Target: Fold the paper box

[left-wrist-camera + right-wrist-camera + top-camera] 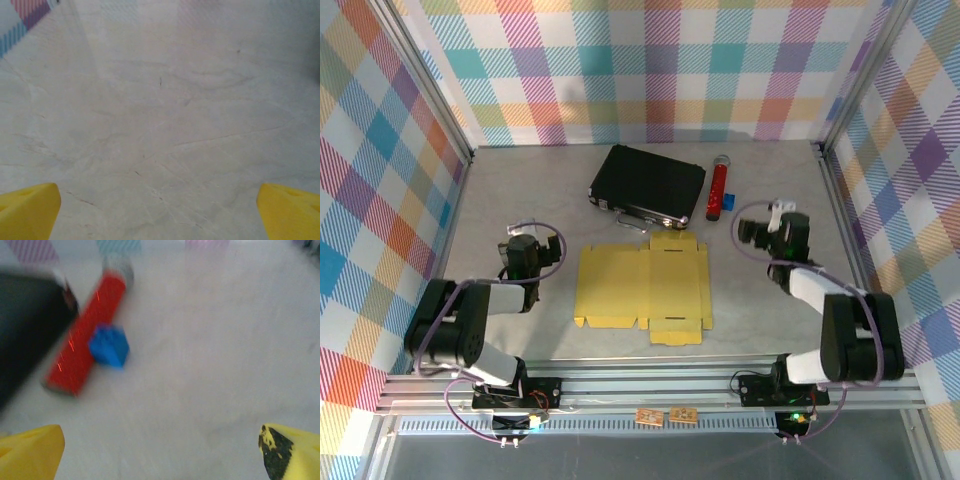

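Paper box (642,290): flat, unfolded, at the centre of the top view (yellow face up).
Left gripper (160,212): fingers spread wide, holding nothing.
Right gripper (162,452): likewise spread wide.

Left fingers (30,210): two yellow tips, one in each lower corner, spread wide apart, bench surface between them.
Bench (160,110): pale grey, marbled, with faint scratches and thin dark lines.
Wall (27,17): plaid strip in the top left corner, blurred.

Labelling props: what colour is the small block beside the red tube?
Blue. The block shows best in the right wrist view.
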You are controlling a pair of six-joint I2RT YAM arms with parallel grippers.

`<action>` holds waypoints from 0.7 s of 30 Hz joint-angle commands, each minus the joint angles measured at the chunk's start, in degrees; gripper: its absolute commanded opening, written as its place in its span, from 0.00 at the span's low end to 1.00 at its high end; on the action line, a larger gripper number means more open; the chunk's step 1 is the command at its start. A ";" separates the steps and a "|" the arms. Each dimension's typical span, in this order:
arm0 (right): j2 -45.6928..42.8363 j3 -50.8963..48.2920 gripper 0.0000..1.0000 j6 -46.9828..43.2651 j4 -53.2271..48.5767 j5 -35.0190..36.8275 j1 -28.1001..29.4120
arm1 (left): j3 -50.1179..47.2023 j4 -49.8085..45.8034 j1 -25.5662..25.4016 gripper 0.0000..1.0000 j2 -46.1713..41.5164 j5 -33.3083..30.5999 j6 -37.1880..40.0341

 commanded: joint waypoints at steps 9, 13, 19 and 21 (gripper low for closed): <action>3.45 51.30 0.99 32.54 -56.88 -4.10 5.02 | 52.22 -69.63 2.88 0.94 4.56 22.71 -46.39; 3.94 45.89 0.78 27.82 -62.05 -11.99 21.03 | 51.33 -78.82 -2.87 0.75 6.21 30.71 -45.67; 0.99 24.97 0.58 32.16 -57.65 -16.15 34.19 | 34.39 -78.86 -7.33 0.65 -2.58 39.51 -44.89; -2.11 19.56 0.57 34.50 -55.90 -14.47 32.34 | 35.20 -79.62 -10.32 0.63 -2.41 41.10 -44.79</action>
